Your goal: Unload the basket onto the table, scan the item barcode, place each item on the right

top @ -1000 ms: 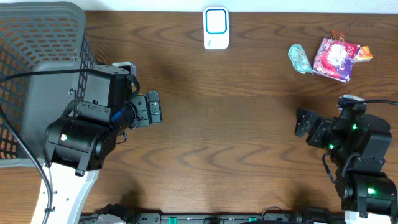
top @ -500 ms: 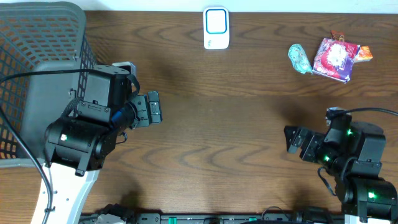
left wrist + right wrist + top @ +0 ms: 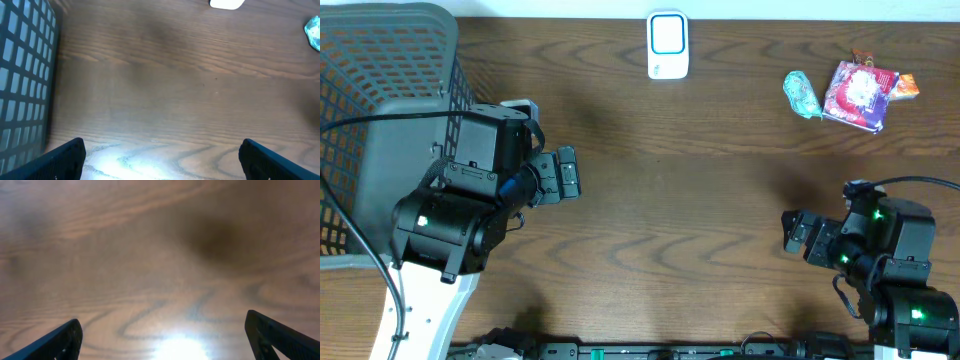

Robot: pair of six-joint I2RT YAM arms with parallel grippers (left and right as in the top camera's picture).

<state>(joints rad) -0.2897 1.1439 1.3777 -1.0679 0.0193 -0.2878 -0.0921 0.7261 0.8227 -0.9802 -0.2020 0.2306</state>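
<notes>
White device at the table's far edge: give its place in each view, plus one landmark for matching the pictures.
Overhead: white device sits top centre.
Left wrist: at the top edge, right of centre, only its near end showing.
Right wrist: not in it; only bare table shows.
Shared landmark: the teal packet, right of the device overhead, cut off at the right edge of the left wrist view.

Likely shop checkout: scanner (image 3: 668, 45), basket (image 3: 360, 60), wrapped snacks (image 3: 861, 95).

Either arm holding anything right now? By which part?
Nothing is held. The left gripper and right gripper are both open above the table; the pink packet lies untouched, apart from both.
</notes>
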